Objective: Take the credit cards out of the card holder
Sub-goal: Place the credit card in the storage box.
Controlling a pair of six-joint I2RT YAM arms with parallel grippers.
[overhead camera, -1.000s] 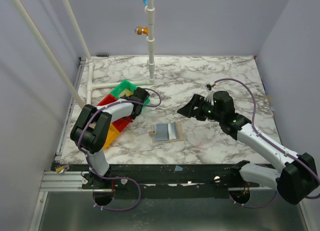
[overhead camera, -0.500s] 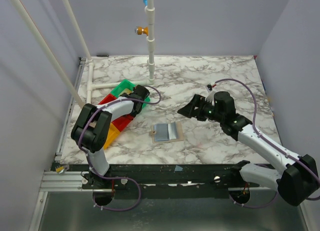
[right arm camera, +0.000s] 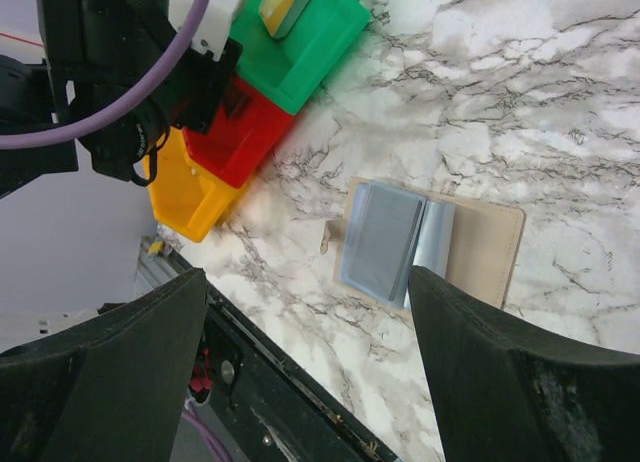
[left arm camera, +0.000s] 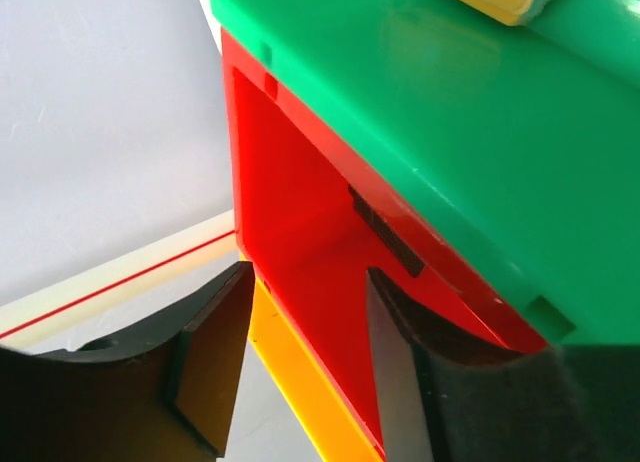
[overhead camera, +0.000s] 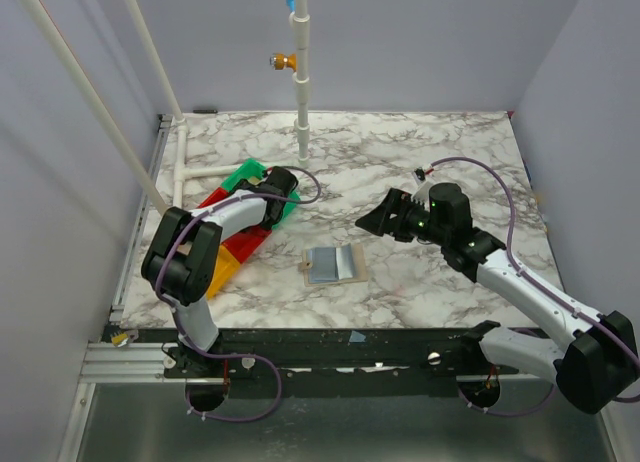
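Tan squarish card holder (overhead camera: 333,265) lies open on veined marble table (overhead camera: 400,152).

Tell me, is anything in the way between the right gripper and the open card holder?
No, nothing visible is. The right gripper hangs open over the table, and the card holder lies spread open beside it. The trays sit farther left, off that path.

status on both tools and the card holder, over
Left tool open, empty, by the red tray. Right tool open, empty, facing the card holder, lying open. Tan-gold card in green tray. Nothing blocking it.
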